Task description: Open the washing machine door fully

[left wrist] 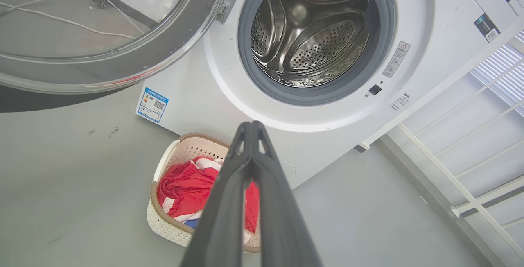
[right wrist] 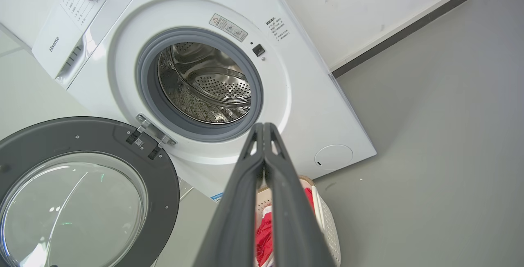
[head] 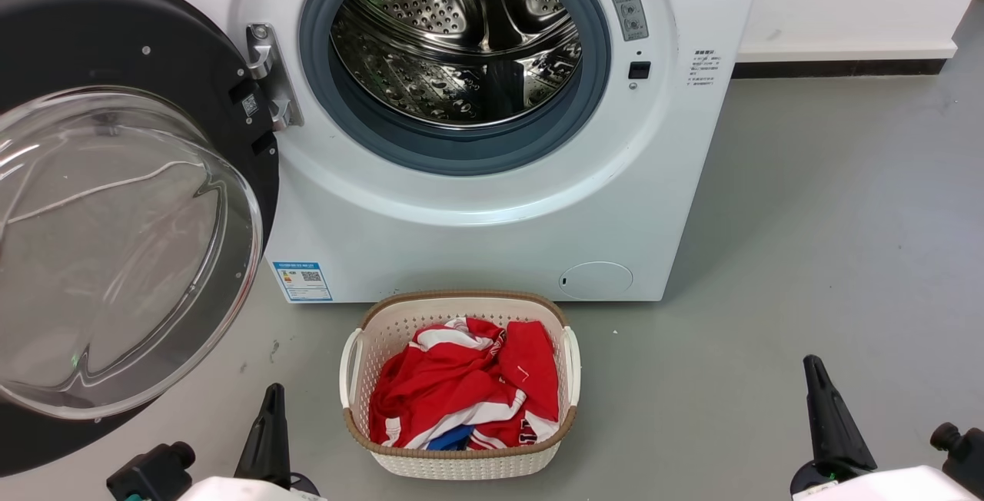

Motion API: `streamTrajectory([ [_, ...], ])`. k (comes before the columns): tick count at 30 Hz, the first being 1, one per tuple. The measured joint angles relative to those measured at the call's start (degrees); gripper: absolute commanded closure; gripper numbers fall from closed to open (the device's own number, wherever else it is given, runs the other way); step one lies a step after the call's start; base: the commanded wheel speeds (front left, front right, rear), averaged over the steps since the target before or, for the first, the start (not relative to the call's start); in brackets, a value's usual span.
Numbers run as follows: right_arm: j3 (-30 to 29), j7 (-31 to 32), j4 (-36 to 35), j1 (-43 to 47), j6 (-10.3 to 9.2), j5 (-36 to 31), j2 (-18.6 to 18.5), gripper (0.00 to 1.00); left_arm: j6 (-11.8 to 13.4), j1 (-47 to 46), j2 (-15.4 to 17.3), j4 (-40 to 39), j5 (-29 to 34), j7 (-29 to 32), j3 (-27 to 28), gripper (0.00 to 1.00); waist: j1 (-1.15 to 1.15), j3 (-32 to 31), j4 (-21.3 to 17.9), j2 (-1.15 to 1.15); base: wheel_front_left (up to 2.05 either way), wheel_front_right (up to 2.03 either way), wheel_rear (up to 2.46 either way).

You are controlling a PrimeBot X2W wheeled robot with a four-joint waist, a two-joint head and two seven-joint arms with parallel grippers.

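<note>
The white washing machine (head: pixel 492 224) stands ahead with its steel drum (head: pixel 461 32) exposed inside a blue-grey gasket. Its round black washing machine door (head: pixel 115 201), with a clear domed glass centre, is swung wide to the left on a silver hinge (head: pixel 269 74). The door also fills the upper left of the left wrist view (left wrist: pixel 98 41) and the lower left of the right wrist view (right wrist: pixel 82 189). My left gripper (left wrist: pixel 251 125) is shut, low at the bottom left in the head view (head: pixel 273 393), touching nothing. My right gripper (right wrist: pixel 264 127) is shut too, low at the bottom right (head: pixel 811 366), holding nothing.
A white woven laundry basket (head: pixel 461 462) with red and white clothes (head: pixel 469 386) sits on the grey floor just before the machine, between my grippers. A white metal rack (left wrist: pixel 470 136) stands to the machine's right. A white wall with dark skirting (head: pixel 838 67) runs behind.
</note>
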Motion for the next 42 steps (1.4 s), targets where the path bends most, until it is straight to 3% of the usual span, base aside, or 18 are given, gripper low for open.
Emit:
streamTrajectory([
  [42,-1.9,7.0,5.4,-6.8,0.00,29.3,-0.5,1.00,-1.8,-6.0,0.1,3.6,-30.2,7.4,2.7,1.00,0.00,0.7,0.3,0.00,0.00,0.00,0.00],
])
